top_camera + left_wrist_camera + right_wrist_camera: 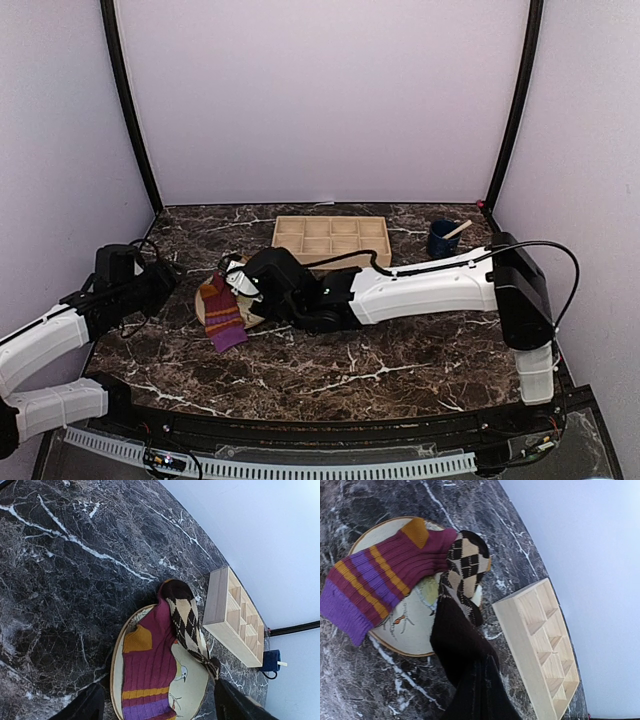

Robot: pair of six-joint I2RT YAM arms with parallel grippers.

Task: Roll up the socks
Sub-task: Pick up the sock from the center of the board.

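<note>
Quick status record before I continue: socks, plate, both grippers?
purple sock: flat on plate, cuff past the rim
argyle sock: overlaps purple sock's foot end; not rolled
plate: under both socks
left gripper: open, beside plate, holding nothing
right gripper: shut on argyle sock
tray: behind plate

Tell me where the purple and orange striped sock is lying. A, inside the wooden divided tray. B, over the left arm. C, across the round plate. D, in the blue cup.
C: the striped sock lies draped across the round plate, one end hanging past the rim, while the wooden tray stands apart from it.
</note>
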